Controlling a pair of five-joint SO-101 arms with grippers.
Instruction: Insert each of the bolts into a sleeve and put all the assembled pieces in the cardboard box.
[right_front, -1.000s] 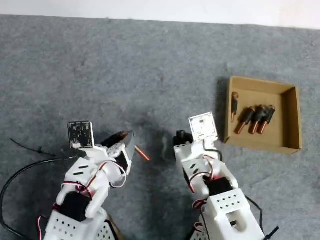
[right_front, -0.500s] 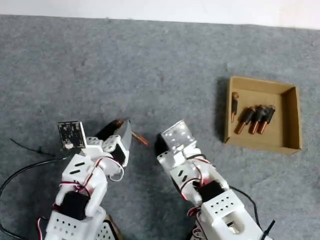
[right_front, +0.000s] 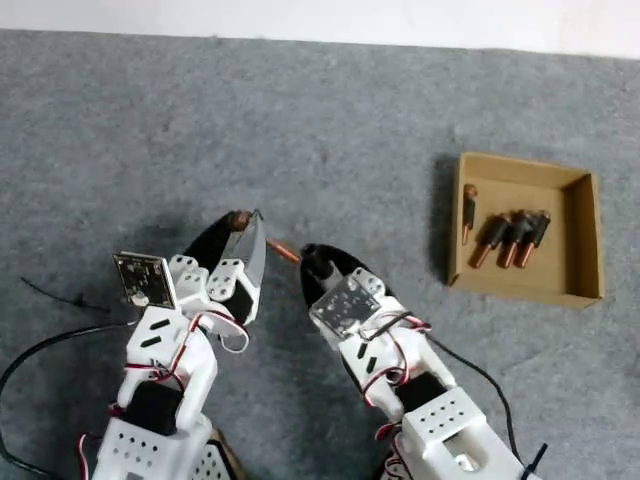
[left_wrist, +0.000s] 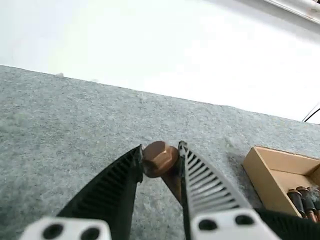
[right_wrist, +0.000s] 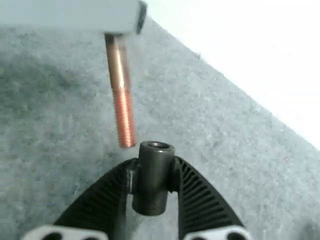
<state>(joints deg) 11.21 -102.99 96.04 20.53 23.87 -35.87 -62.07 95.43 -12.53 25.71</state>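
**Closing the gap, insertion not yet begun**

Since a second ago, the right end effector (right_front: 318, 265) has swung from beside the cardboard box (right_front: 520, 165) toward frame centre, and the left end effector (right_front: 245, 232) has pushed forward to meet it.

High view: the bolt (right_front: 283, 251) points at the sleeve (right_front: 312, 262), its tip just short of it. Four assembled pieces (right_front: 510, 238) appear to lie in the box at right, though they are small.

Left wrist view: the jaws are clamped on the bolt's head (left_wrist: 159, 159).

Right wrist view: the jaws grip the sleeve (right_wrist: 151, 175), with the bolt's tip just beside its open mouth, not inside.

Still left, I judge: align, insert, and box this piece.
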